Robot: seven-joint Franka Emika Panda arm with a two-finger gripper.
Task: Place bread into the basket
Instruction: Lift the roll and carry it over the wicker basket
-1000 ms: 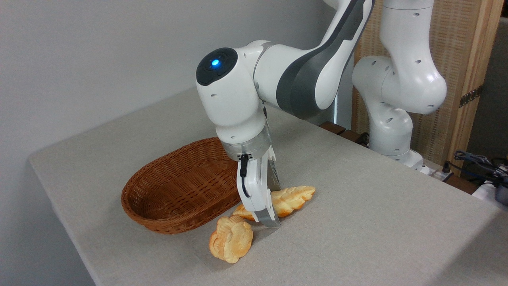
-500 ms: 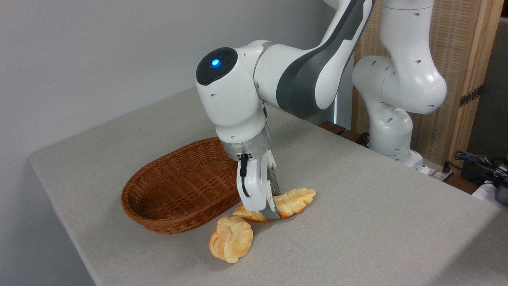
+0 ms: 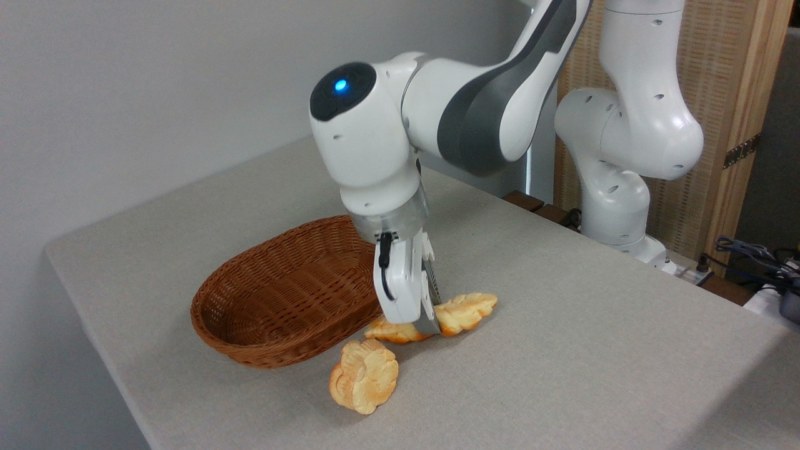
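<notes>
- The wall [image 3: 156,81] fills the upper left of the frame, plain and pale grey.
- The table [image 3: 562,350] runs from the left edge across the whole lower part of the frame, covered in a light beige cloth.
- The basket [image 3: 250,337] sits left of centre on the table; it is oval, woven, reddish-brown and shallow, and nothing shows inside the part that can be seen. Its far right end is hidden behind the arm's wrist.
- The bun [image 3: 364,377] lies at lower centre, just in front of the basket's right end and close to it; it is round and lobed and leans up on its edge.
- The gripper [image 3: 427,324] points straight down at the centre of the frame, just right of the basket's rim. Its fingers are closed tight on the middle of the bread, one on the near side and one behind.
- The bread [image 3: 465,310] is long and golden with toasted patches. It sticks out on both sides of the gripper: a short pointed end to the lower left, towards the bun, and a longer part to the right. It lies outside the basket, beside its right end; whether it touches the table cannot be told.
- The arm [image 3: 487,119] rises to the upper right, white with grey panels.
- A wooden screen [image 3: 737,94] stands at the right edge.
</notes>
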